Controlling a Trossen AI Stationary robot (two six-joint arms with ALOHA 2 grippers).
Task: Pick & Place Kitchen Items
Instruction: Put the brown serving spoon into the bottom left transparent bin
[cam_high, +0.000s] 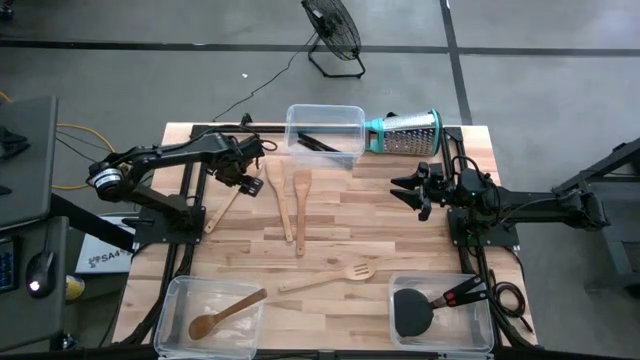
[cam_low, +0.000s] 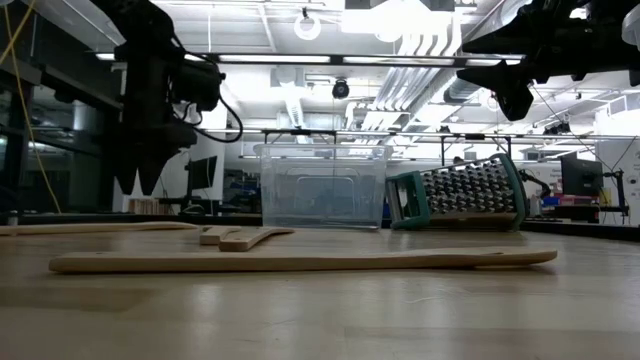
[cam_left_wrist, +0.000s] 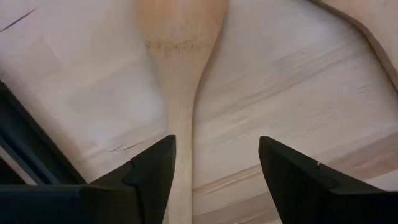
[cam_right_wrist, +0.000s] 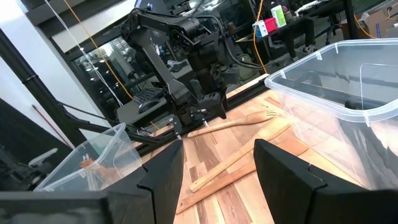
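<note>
Several pale wooden utensils lie flat on the table. My left gripper points down, open, over a wooden fork. In the left wrist view the fork's handle runs between the fingers, closer to one of them, with its head beyond. In the low view the fingertips hang above the tabletop, touching nothing. Two wooden spatulas lie beside the fork, and a slotted fork lies nearer the front. My right gripper waits at the right, level and open.
A clear bin with thin black tools stands at the far edge, beside a steel grater. A near-left bin holds a wooden spoon. A near-right bin holds a black spatula with a red-black handle.
</note>
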